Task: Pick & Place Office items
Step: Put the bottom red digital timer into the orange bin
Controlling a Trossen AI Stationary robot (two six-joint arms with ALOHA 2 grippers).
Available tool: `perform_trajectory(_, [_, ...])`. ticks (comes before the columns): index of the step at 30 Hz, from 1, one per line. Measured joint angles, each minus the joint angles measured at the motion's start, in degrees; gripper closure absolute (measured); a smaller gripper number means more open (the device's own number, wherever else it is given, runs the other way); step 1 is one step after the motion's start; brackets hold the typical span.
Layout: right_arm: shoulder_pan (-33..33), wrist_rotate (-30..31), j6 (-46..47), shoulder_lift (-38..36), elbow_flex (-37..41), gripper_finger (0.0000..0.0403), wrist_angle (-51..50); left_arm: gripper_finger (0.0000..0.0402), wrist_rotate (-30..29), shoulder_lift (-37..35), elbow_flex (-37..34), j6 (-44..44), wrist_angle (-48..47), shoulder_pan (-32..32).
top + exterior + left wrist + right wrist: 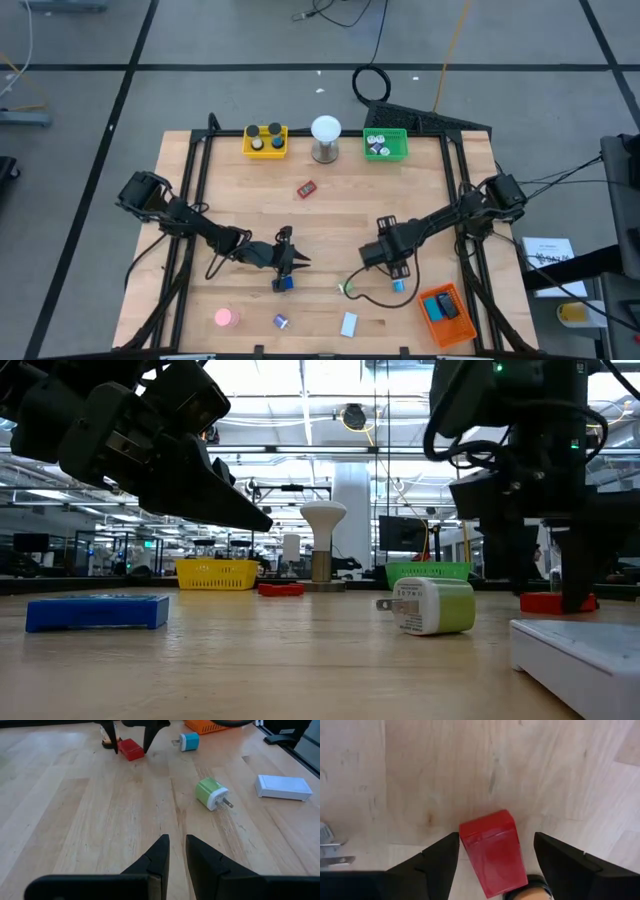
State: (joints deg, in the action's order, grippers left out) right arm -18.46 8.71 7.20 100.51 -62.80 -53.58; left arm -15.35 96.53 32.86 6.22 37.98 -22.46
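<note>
The right pincer (495, 857) stood wide open, pointing down over a red block (493, 851) that lay on the worktop (420, 190) between its fingers, toward the right of the front half. Just beside it lay a blue plug (397, 286) and a green plug (212, 793). The left pincer (176, 851), fingers nearly together and empty, hovered near a blue block (284, 283) toward the front. A white block (349, 323) and a pink disc (225, 318) lay near the front edge, another red block (306, 188) nearer the back.

Two dark jointed arms, trailing black cables
</note>
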Motion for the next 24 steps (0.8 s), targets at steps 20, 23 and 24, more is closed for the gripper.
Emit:
perform_trajectory(20, [1.22,-2.56,-0.21,-2.63,-2.31,0.0253,11.23,0.0337,0.02,0.0,0.0,0.02,0.0,0.01])
perform_trajectory(23, [1.41,-0.29,-2.54,-4.89,-1.59,0.0254,22.44,0.0337,0.02,0.0,0.0,0.03,-0.01,0.0])
perform_trajectory(24, [1.61,1.41,-3.46,-5.66,-0.53,0.0256,27.68,0.0337,0.02,0.0,0.0,0.02,0.0,0.01])
